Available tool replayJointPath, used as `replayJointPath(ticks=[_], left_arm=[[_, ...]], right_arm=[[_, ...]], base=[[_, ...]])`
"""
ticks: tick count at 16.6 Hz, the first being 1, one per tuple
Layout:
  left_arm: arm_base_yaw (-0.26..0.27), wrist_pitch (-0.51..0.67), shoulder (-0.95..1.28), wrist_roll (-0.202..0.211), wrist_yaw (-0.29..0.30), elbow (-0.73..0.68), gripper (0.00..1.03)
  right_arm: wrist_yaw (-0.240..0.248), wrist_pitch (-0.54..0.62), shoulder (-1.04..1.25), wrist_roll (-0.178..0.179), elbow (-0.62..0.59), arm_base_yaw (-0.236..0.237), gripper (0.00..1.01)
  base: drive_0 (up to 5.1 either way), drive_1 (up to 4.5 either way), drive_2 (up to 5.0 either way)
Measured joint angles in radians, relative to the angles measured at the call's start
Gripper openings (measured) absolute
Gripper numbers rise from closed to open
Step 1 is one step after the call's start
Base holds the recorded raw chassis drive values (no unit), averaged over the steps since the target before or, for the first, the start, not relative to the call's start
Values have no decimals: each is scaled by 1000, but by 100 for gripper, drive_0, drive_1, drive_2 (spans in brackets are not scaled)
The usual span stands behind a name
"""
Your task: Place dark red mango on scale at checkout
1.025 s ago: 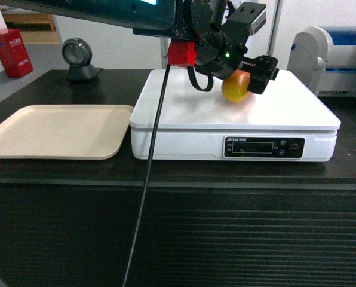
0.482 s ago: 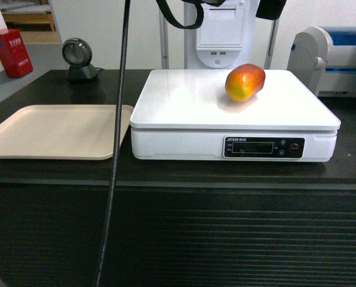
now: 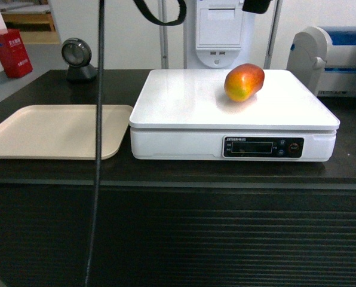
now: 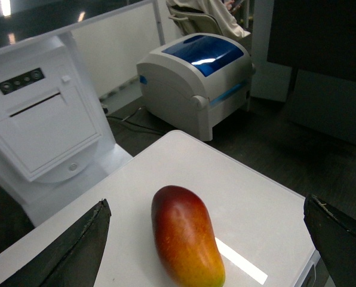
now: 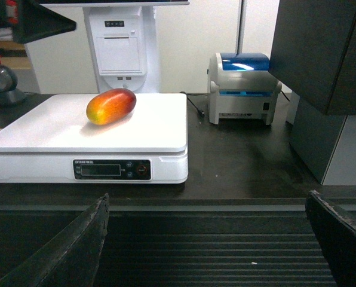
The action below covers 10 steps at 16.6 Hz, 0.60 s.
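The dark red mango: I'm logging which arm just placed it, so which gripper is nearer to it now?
Left. The left gripper hangs open well above and back from the dark red mango on the scale; the right gripper is open too, back off the checkout's front edge.

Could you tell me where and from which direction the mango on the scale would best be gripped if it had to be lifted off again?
Probably across its narrow middle, coming from above. The dark red mango lies on its side on the flat scale, long axis slanting, nothing crowding it. Set the jaws across the short width; the glossy rounded ends would likely slip.
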Motion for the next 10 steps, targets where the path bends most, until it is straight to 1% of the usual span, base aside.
replayJointPath(ticks=[4,8,10], left_arm=[[23,51,-52,0,-1,-77,98],[65,105,-121,0,3,-171,98],[117,135,-188,-1,-3,-252,98]], right_arm=[[0,0,0,0,0,0,98],[0,0,0,0,0,0,98],[0,0,0,0,0,0,98]], base=[[0,0,0],[0,0,0],[0,0,0]])
